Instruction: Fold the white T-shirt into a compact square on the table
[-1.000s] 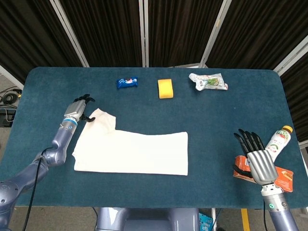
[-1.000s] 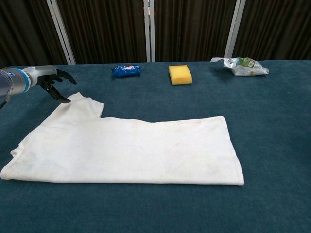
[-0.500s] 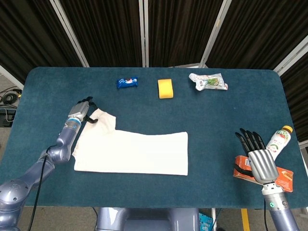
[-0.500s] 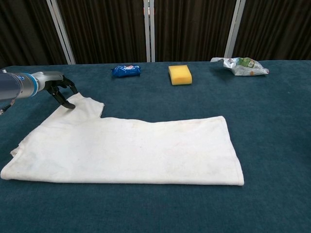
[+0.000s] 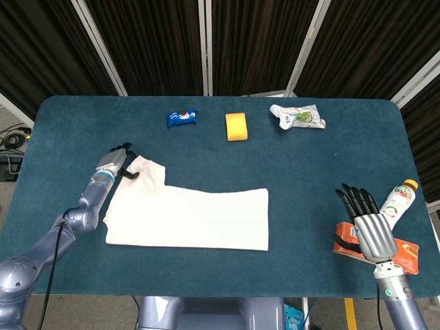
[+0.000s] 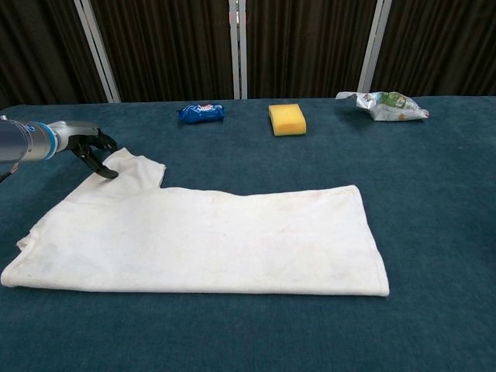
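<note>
Chest view: white T-shirt sleeve corner lies under the left hand's curled fingertips, touching.

Head view: high, looking steeply down on the whole table. Chest view: low, near the front edge, facing across at a downward slant. Shared: shirt, left hand, far items.

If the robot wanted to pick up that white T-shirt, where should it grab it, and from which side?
Probably the sleeve that sticks out at the far left corner of the white T-shirt, coming from the left edge. It is a loose flap lying flat, easy to pinch and lift, and the left hand is already at it, fingertips on the cloth.
</note>
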You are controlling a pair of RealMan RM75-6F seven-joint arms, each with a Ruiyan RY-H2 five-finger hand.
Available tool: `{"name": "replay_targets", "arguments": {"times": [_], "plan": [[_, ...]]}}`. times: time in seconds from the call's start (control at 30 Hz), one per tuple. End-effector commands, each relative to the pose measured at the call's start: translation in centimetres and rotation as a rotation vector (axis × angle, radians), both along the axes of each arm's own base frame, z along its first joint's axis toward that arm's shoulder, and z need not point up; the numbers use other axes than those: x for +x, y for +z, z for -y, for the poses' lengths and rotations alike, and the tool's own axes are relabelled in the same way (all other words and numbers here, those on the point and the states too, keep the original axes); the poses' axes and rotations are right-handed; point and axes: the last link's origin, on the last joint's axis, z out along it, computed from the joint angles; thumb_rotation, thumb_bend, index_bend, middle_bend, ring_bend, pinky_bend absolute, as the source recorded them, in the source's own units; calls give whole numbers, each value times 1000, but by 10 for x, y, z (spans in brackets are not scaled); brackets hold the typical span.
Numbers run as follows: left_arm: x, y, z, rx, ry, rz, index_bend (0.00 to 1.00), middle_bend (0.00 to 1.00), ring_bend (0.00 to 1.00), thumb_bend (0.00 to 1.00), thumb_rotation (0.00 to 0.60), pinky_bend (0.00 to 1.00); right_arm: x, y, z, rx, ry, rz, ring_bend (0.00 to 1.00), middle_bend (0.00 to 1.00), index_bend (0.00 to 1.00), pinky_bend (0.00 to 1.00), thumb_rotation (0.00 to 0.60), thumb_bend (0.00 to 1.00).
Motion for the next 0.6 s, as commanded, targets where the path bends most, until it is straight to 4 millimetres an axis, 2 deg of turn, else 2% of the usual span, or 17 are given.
{"name": "replay_targets", "arguments": {"times": [0.03, 0.3, 0.6], "plan": [[0, 0, 0, -3, 0, 0, 526, 0, 0, 308, 600, 0, 0, 0, 0, 0, -1, 1, 0, 25, 55, 0, 600, 74], [0, 4, 0, 1, 1, 5, 548, 0, 0, 310, 600, 0, 0, 0, 0, -1, -1, 2, 0, 25, 55, 0, 600, 74], [3, 5, 3, -3, -10, 26, 597, 0, 0, 443, 600, 0, 0, 1, 0, -2, 2, 2, 0, 26, 56, 0, 600, 74]]}}
